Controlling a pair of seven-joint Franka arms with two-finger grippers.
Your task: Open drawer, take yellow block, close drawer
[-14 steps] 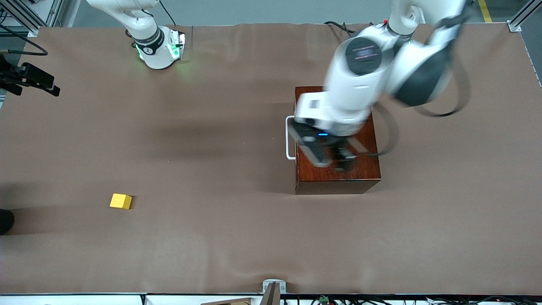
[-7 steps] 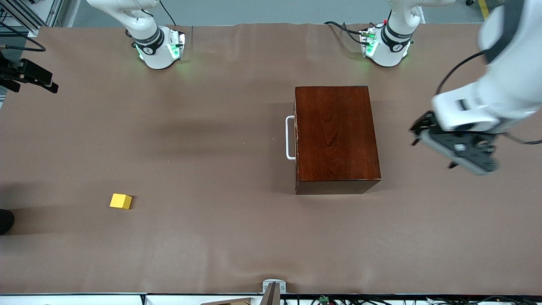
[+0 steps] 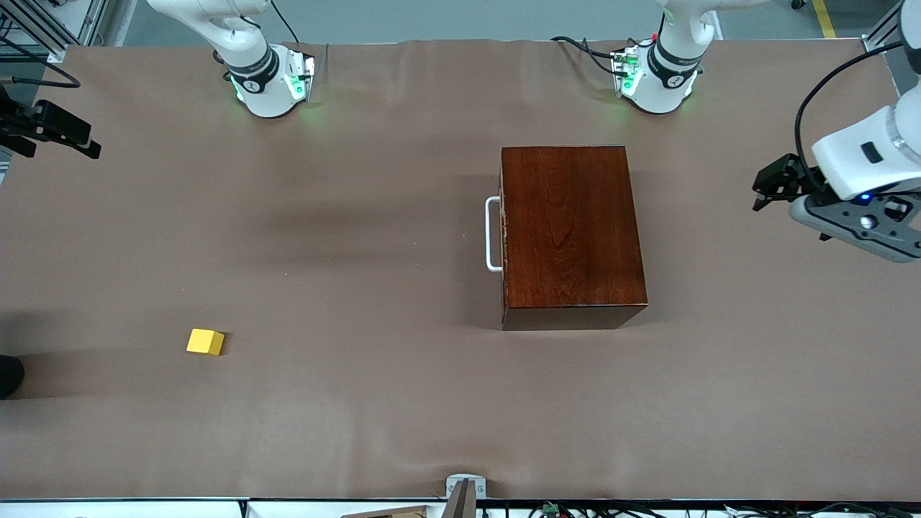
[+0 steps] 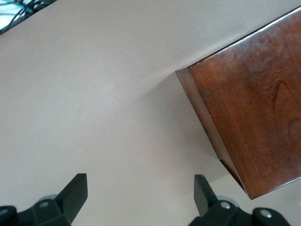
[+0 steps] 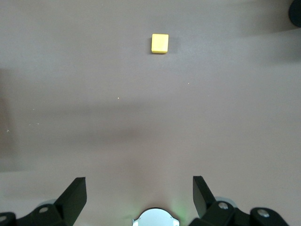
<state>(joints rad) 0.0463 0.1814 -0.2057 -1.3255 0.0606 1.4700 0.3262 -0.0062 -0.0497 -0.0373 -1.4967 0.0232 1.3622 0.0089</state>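
Note:
The dark reddish-brown wooden box (image 3: pixel 568 234) stands mid-table, and its drawer is shut, with the white bar handle (image 3: pixel 493 234) facing the right arm's end. The yellow block (image 3: pixel 205 342) lies alone on the brown table cover toward the right arm's end, nearer the front camera than the box. My left gripper (image 3: pixel 764 193) hangs open and empty over the table at the left arm's end, apart from the box. In the left wrist view the left gripper (image 4: pixel 141 181) faces a corner of the box (image 4: pixel 254 103). My right gripper (image 5: pixel 139 181) is open high over the table, with the yellow block (image 5: pixel 160 43) below it.
Both arm bases (image 3: pixel 270 83) (image 3: pixel 655 79) stand along the table's edge farthest from the front camera, with cables by the left arm's base. A dark object (image 3: pixel 7 374) sits at the edge by the right arm's end.
The left arm has swung away from above the box to the left arm's end of the table. The box, drawer and yellow block have stayed put.

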